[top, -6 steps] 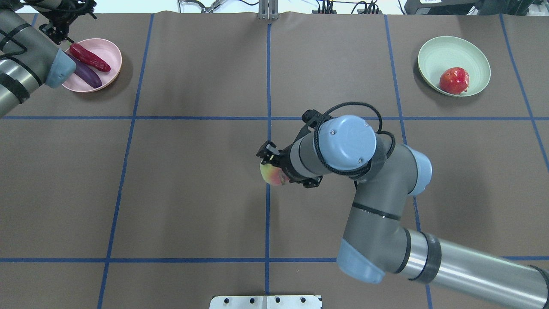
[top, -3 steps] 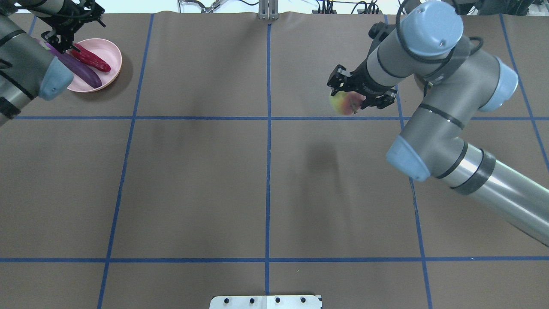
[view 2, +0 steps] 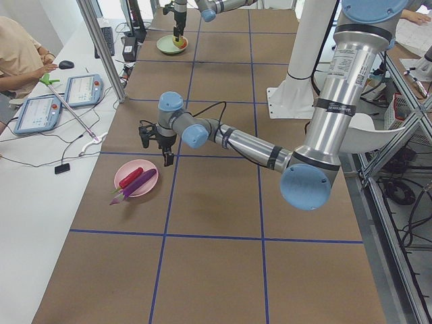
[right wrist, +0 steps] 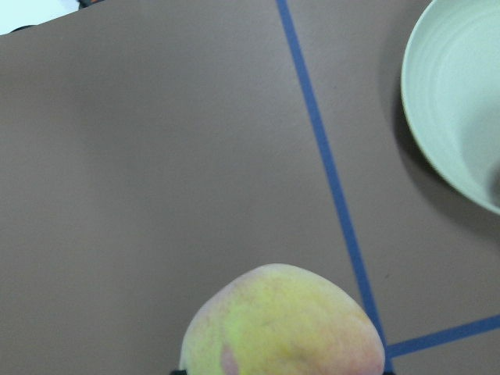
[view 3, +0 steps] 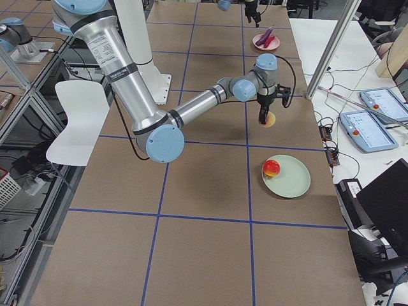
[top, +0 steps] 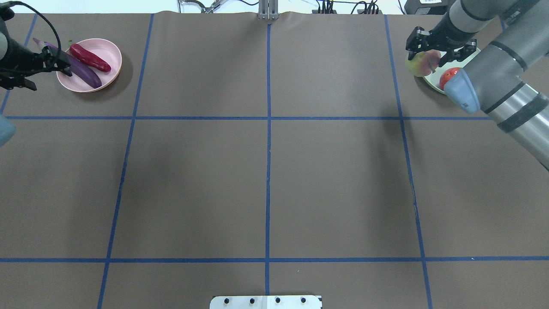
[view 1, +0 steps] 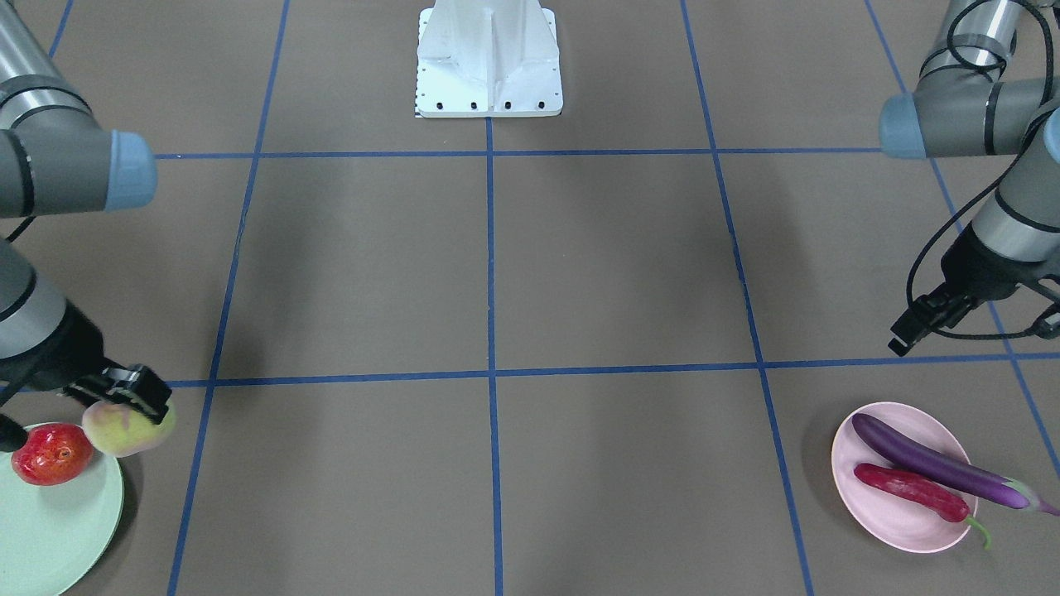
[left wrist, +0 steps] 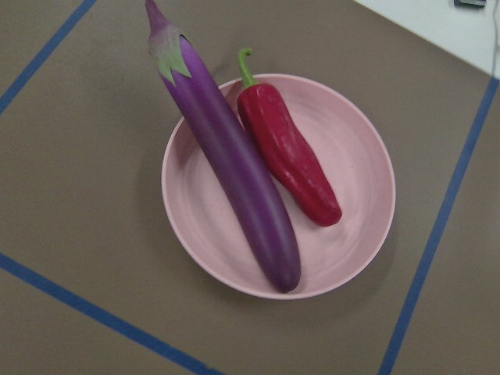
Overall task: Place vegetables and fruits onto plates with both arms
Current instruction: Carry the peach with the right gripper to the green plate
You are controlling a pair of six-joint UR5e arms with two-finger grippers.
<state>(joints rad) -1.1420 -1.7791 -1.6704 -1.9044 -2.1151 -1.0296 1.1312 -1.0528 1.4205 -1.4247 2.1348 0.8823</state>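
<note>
Peach (view 1: 124,432), carried across the counter (top: 334,180), hangs at the mint plate (view 1: 116,505) rim in the right fingers (view 1: 142,389); release remains. Left fingers (view 1: 904,335): spread wide open.

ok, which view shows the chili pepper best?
Left wrist: the chili pepper lies large, unobstructed, beside the eggplant on the pink plate. Front-facing and overhead show it small, side views tiny; right wrist misses it.

Brown sheet is covering the tabletop (top: 193,180), and blue tape lines (top: 267,171) are dividing it into a grid. Cables (top: 327,6) are trailing along its far edge. A white bench (view 2: 27,202) is running alongside, carrying two tablets (view 2: 83,89); a person (view 2: 20,47) is sitting there. Aluminium posts (view 2: 101,47) are standing between them. A white chair (view 3: 80,121) is standing behind.
</note>
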